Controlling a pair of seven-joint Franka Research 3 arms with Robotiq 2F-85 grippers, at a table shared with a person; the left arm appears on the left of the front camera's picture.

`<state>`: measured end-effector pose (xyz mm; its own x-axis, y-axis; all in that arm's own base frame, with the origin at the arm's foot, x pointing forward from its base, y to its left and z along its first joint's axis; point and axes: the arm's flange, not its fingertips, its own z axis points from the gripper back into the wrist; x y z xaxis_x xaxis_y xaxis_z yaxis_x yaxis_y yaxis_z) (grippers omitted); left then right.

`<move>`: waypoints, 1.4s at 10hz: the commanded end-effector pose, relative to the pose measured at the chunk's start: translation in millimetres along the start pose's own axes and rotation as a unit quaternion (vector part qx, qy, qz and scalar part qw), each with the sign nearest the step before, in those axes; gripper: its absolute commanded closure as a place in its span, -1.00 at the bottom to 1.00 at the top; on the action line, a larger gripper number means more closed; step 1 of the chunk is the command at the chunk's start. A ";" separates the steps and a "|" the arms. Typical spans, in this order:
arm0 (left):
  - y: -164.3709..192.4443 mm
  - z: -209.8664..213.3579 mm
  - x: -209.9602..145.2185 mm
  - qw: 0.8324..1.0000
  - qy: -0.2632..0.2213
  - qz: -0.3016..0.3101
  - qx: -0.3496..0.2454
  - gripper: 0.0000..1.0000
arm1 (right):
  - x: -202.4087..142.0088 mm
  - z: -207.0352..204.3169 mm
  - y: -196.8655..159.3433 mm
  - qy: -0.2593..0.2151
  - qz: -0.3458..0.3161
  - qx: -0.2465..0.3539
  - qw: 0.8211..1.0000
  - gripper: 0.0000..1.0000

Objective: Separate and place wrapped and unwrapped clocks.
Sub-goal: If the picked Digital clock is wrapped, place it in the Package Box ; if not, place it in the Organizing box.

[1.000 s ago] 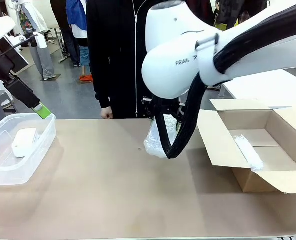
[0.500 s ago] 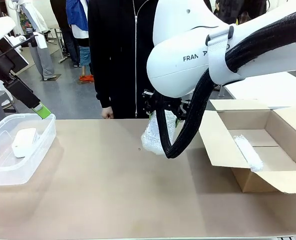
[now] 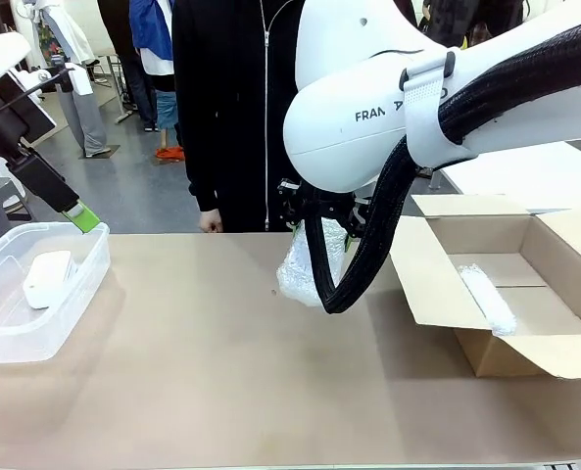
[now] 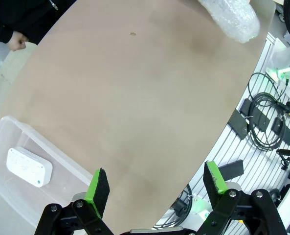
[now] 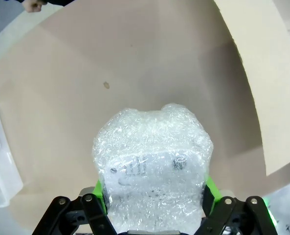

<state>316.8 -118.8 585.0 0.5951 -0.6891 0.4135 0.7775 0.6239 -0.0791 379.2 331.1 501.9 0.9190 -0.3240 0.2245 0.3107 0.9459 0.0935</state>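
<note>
Clock bundle in crinkly white bubble wrap [image 5: 152, 161] sits between the green pads of your right gripper [image 5: 154, 193], clamped on both sides and hanging above the brown table [image 3: 221, 372]. Its long axis points down. The open cardboard box [image 3: 525, 294] lies to its right, holding another wrapped bundle [image 3: 486, 299]. Your left gripper [image 4: 157, 183] is spread wide and empty over the clear plastic bin [image 3: 6, 333] holding the bare white clock [image 3: 43, 277].

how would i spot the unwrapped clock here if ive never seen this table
Look at the clear plastic bin on the table's left end, under the left gripper. Inside lies the unwrapped clock, a smooth white rounded block; the other clocks are in crinkly bubble wrap.
</note>
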 end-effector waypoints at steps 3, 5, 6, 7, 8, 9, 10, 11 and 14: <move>-0.1 0.2 0.1 1.000 -0.004 0.000 0.002 -1.00 | 2.4 4.8 -0.7 0.000 0.004 -0.002 1.000 0.53; -0.1 0.2 0.1 1.000 -0.004 0.000 0.002 -1.00 | 2.4 4.8 -0.7 0.000 0.004 -0.002 1.000 0.53; -0.1 0.2 0.1 1.000 -0.004 0.000 0.002 -1.00 | 2.4 4.8 -0.7 0.000 0.004 -0.002 1.000 0.53; -0.1 0.2 0.1 1.000 -0.004 0.000 0.002 -1.00 | 2.4 4.8 -0.7 0.000 0.004 -0.002 1.000 0.53; -0.1 0.2 0.1 1.000 -0.004 0.000 0.002 -1.00 | 2.4 4.8 -0.7 0.000 0.004 -0.002 1.000 0.53; -0.1 0.2 0.1 1.000 -0.004 0.000 0.002 -1.00 | 0.5 0.2 0.2 -0.001 0.000 0.000 1.000 -0.65; -0.1 0.2 0.1 1.000 -0.004 0.000 0.002 -1.00 | 12.2 26.7 -13.8 -0.035 -0.003 0.009 0.999 -0.65; -0.1 0.2 0.1 1.000 -0.004 0.000 0.002 -1.00 | 24.0 49.5 -38.0 -0.043 0.017 -0.006 0.999 -0.65; -0.1 0.2 0.1 1.000 -0.004 0.000 0.002 -1.00 | 82.1 92.8 -127.4 0.005 0.049 -0.051 0.997 -0.65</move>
<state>316.9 -118.5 585.1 0.5954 -0.6886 0.4138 0.7771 0.6243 -0.0793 384.0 209.2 591.1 0.9323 -0.2539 0.2575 0.2649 0.9642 -0.0084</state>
